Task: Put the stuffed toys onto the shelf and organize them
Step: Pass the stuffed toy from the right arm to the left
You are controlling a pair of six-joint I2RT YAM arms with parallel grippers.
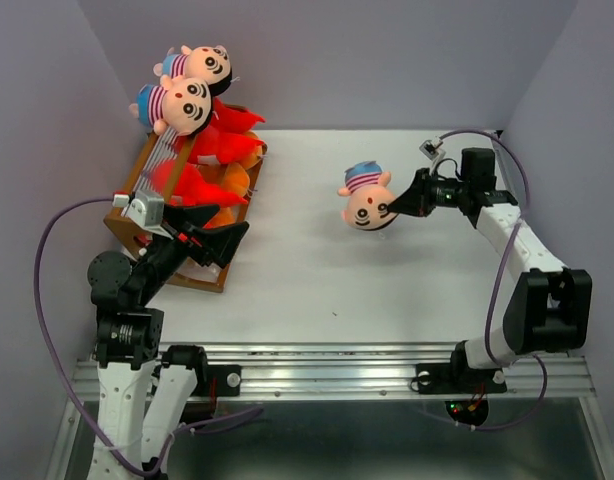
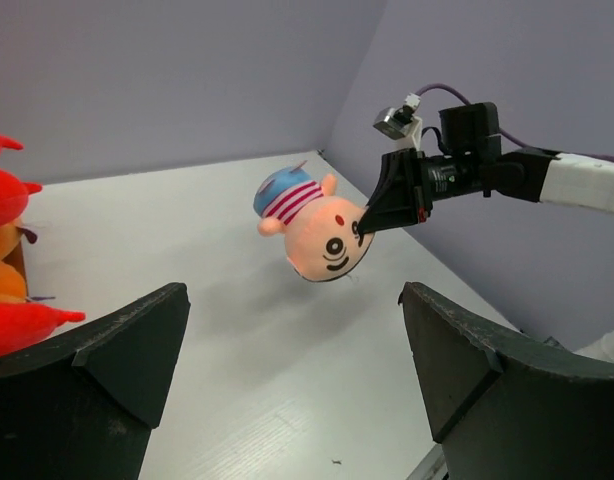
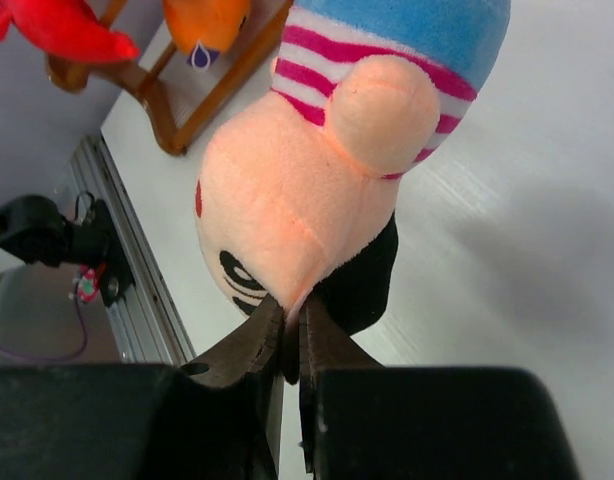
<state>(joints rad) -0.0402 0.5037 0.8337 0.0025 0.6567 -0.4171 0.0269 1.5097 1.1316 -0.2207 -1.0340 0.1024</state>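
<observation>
The right claw (image 1: 392, 208) is clamped on a doll head (image 1: 369, 205), its two fingers pressed together on a pinch of the peach face next to the black hair. We see this toy held clear of the white table (image 1: 317, 280), well apart from the shelf (image 1: 199, 281) and on its right in the top view, with the striped blue-red body turned towards the back wall. The left claw (image 1: 222, 245) hangs at the near right corner of the shelf, its fingers spread apart with nothing between them. On the shelf we count two more dolls at the far, highest end, with red toys (image 1: 222, 135) below them and orange toys (image 1: 232, 182) next to those on the lower tiers.
</observation>
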